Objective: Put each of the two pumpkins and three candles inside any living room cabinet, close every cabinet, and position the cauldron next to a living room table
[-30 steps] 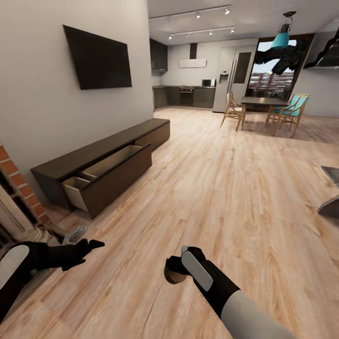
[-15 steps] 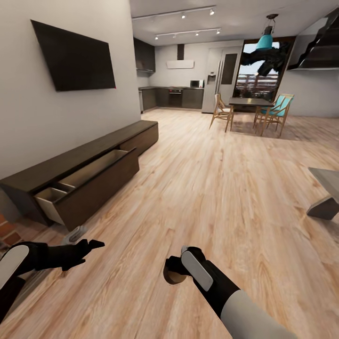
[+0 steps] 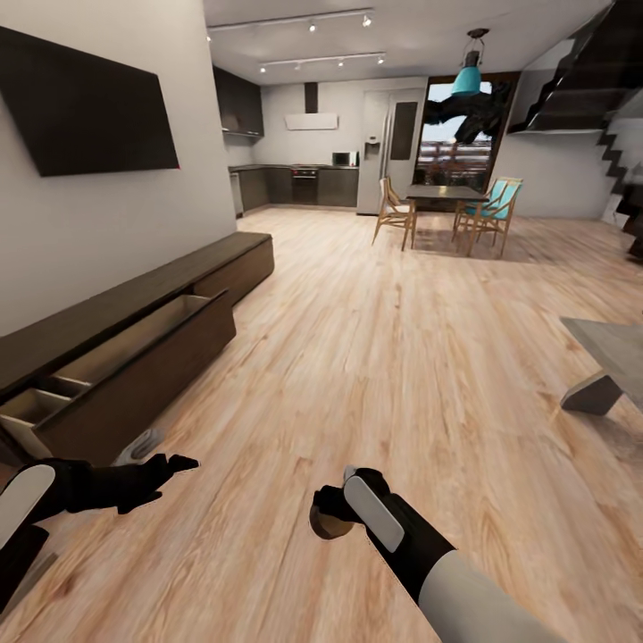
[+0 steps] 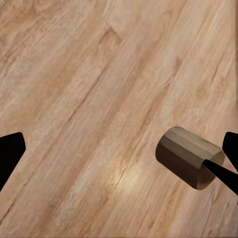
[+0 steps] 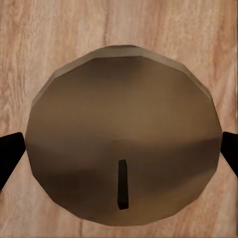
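a: nearest, lower centre of the head view: right tool (image 3: 329, 518) clenched on a beige candle (image 3: 332, 527), held above the plank floor (image 3: 375, 357). in the right wrist view, round candle face with a short dark wick, black fingertips (image 5: 10, 151) at either edge.

b: and lower left?

a: left tool (image 3: 170, 469) released, fingers apart, nothing between them. in the left wrist view, the same candle seen side-on over the planks, beside the right tool's dark fingertip.

b: further back?

a: at the left edge, cabinet (image 3: 134, 335), long, low, dark brown, against the wall. pull-out compartment (image 3: 89, 375) drawn open, divided into sections; contents impossible to tell. at the right edge, corner of a grey worktop (image 3: 616, 344) on an angled base.

b: beyond that?

a: upper left, black screen (image 3: 85, 107) on the wall. far centre, dining table (image 3: 446, 192) with chairs, dark kitchen units (image 3: 304, 183) behind.
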Tool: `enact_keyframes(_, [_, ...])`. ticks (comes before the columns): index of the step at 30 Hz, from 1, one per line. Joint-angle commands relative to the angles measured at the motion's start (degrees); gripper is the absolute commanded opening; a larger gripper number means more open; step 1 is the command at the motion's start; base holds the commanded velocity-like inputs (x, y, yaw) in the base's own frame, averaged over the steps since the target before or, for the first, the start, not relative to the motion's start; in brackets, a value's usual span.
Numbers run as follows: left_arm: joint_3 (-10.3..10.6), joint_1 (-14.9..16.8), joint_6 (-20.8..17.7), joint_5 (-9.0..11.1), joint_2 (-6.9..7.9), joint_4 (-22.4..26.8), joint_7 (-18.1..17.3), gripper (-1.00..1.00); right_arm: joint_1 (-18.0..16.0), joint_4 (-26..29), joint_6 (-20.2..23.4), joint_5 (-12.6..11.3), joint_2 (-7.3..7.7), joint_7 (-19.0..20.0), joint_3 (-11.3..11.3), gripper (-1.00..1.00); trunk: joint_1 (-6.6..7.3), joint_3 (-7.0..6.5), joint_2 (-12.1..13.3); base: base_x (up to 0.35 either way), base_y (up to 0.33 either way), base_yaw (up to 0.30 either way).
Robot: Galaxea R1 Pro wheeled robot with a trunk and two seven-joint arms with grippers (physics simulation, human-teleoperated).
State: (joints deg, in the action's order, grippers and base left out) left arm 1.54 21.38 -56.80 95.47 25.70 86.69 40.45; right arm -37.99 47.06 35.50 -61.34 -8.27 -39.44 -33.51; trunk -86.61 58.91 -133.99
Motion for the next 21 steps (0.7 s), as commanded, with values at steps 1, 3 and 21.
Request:
enact_keyframes(1, [0.04, 0.03, 0.03, 0.58, 0.05, 0.05, 0.6, 1.0, -0.07, 0.05, -0.04, -0.51, 0.01, -0.46, -0.15, -1.0, -0.01, 0.06, -0.02, 0.102, 0.0, -0.276])
enact_keyframes(3, [0.04, 0.04, 0.03, 0.55, 0.05, 0.05, 0.6, 1.0, -0.07, 0.05, -0.04, -0.52, 0.01, -0.46, -0.15, -1.0, -0.01, 0.06, -0.02, 0.054, 0.0, -0.276])
enact_keyframes(21, [0.29, 0.03, 0.03, 0.59, -0.06, 0.05, 0.6, 1.0, -0.07, 0.38, -0.1, -2.46, 0.27, -0.54, -0.15, -1.0, 3.06, -2.46, 5.59, 0.004, 0.0, -0.25])
